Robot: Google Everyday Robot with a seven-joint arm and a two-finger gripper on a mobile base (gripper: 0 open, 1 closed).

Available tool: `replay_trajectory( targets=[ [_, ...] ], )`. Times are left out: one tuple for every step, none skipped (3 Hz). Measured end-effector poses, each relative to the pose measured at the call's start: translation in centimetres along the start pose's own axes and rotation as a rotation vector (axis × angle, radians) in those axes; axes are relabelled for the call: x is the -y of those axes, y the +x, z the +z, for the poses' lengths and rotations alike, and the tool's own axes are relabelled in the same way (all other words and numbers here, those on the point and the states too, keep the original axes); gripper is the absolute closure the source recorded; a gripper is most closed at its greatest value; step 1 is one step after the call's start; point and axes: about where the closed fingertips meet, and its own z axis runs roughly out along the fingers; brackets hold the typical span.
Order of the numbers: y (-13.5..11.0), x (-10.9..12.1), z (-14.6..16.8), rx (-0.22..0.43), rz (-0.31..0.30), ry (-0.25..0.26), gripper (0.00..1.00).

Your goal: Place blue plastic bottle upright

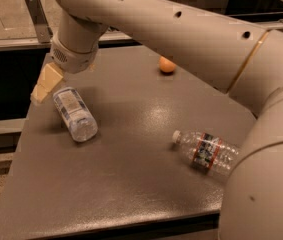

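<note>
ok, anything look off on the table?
Both bottles lie on their sides on the grey table: the short clear plastic bottle with a white-and-blue label at left, the longer ribbed clear bottle with a red-banded label at right. The gripper hangs by the short bottle's far end. No spill visible.

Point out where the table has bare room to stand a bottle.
Widest bare patch: the table front, between the blue bottle, the ribbed bottle and the near edge. Also free: the middle, below the orange. Crowded: far left corner, where the pincer hangs by that bottle.
</note>
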Motion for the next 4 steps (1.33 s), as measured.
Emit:
replay_trajectory(
  targets=[
    [1.1,0.1,2.0,-0.117,0.106,0.073,0.00],
    [2.1,-0.1,3.2,-0.222,0.175,0.147,0.00],
    [2.6,-0.3,3.9,-0.299,0.211,0.206,0.00],
    [2.6,-0.8,4.3,-0.341,0.239,0.261,0.18]
  ],
)
